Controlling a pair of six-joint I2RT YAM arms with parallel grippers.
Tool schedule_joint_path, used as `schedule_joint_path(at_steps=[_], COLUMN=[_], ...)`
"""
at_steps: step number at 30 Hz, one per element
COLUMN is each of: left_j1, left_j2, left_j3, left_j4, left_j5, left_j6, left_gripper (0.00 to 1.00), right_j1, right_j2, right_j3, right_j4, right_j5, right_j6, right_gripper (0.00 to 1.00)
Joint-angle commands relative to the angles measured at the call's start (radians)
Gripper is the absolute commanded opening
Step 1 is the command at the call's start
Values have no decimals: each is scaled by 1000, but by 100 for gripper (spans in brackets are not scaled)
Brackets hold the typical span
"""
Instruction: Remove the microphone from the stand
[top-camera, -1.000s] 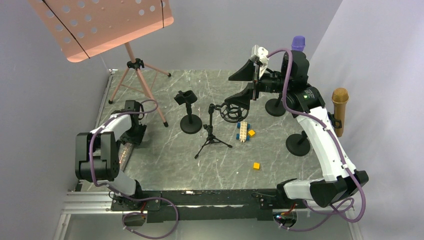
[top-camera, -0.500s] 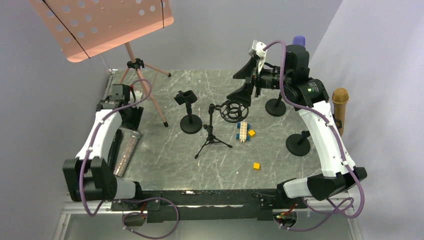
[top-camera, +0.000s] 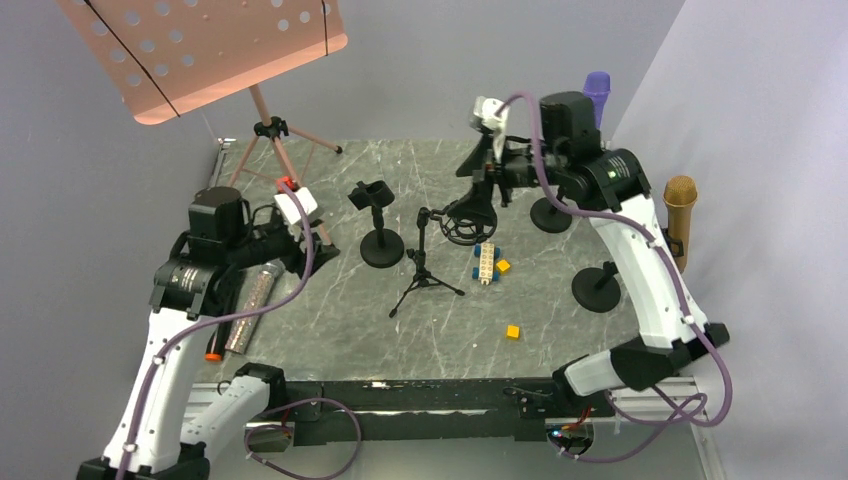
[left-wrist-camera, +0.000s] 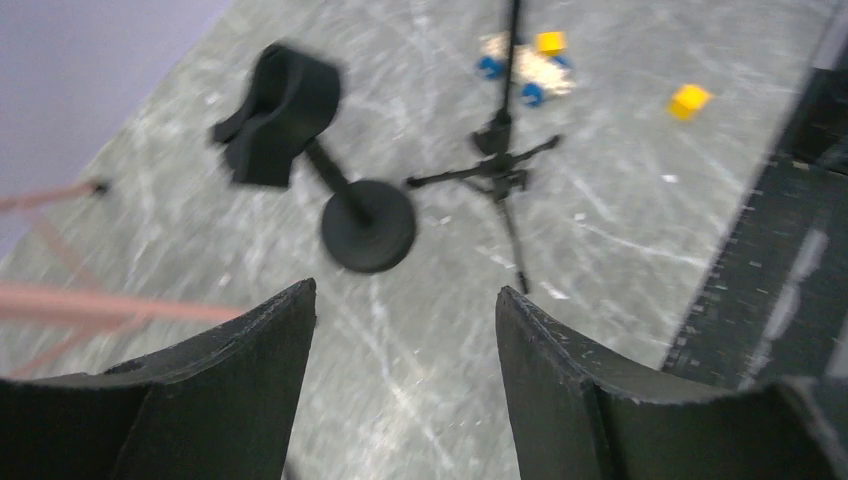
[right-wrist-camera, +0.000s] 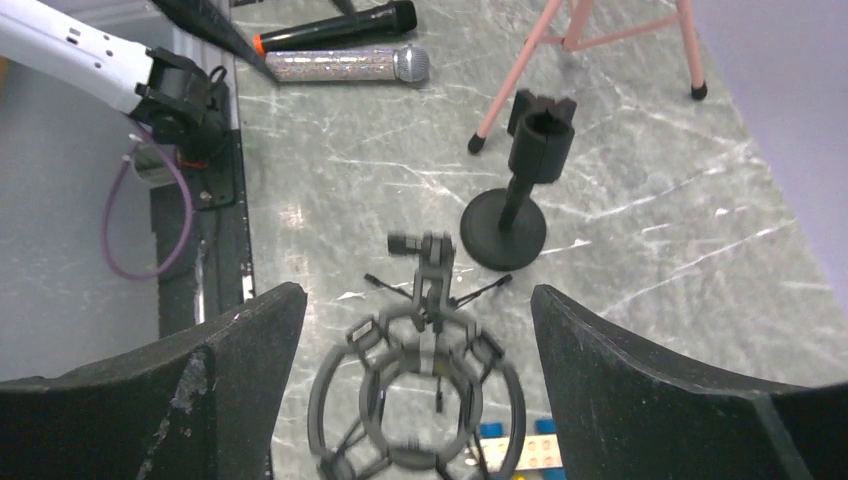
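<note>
Purple microphone (top-camera: 597, 85) half hidden behind right arm (top-camera: 640, 260).

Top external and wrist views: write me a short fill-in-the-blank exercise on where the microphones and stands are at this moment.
1. The gold microphone stands upright at the ____ edge of the table.
2. The glittery silver microphone lies flat beside a black microphone with an ____ end.
3. The clip stand with the round base holds ____ microphone.
4. The left gripper and right gripper both have their jaws ____, gripping nothing.
Missing words: right; orange; no; open.
</note>
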Motion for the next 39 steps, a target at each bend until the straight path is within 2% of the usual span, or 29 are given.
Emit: schedule_joint_path(at_steps=[1, 5, 11, 15, 16, 19, 21, 24, 25, 29, 33, 36, 39], left_j1=[-41, -41, -40, -40, -40, -40, -43, -63, -73, -153, -257, -351, -465], left_j2=[75, 19, -57, -78, -80, -80, -63, -27, -15, 20, 80, 125, 164], left_j3=[-5, -69, -117, -129, -139, -162, -169, -173, -176, -211, -244, -289, -342], left_j4=[74, 152, 144, 127, 134, 158, 169, 187, 201, 310, 381, 497, 648], left_j5=[113, 102, 98, 96, 100, 121, 149, 200, 219, 258, 225, 143, 9], left_j6=[-49, -91, -89, -78, -78, -80, -70, -29, -16, 36, 197, 291, 343], left_gripper=[69, 69, 70, 70, 70, 69, 69, 67, 66, 67, 67, 66, 62], right_j1=[110, 164, 239, 255, 260, 267, 267, 264, 264, 262, 262, 262, 263], right_j2=[177, 294, 369, 386, 384, 382, 368, 310, 273, 91, -70, -158, -180], right_j3=[273, 414, 416, 403, 382, 359, 336, 257, 208, -13, -203, -315, -340], right_j4=[-246, -402, -484, -479, -476, -484, -489, -477, -453, -336, -231, -147, -118], right_j5=[212, 288, 383, 444, 455, 462, 455, 417, 409, 385, 366, 365, 367], right_j6=[-40, -78, -90, -58, -58, -72, -105, -178, -206, -386, -585, -660, -672], right_gripper=[84, 82, 81, 78, 76, 61, 45, 23, 20, 17, 10, 9, 10])
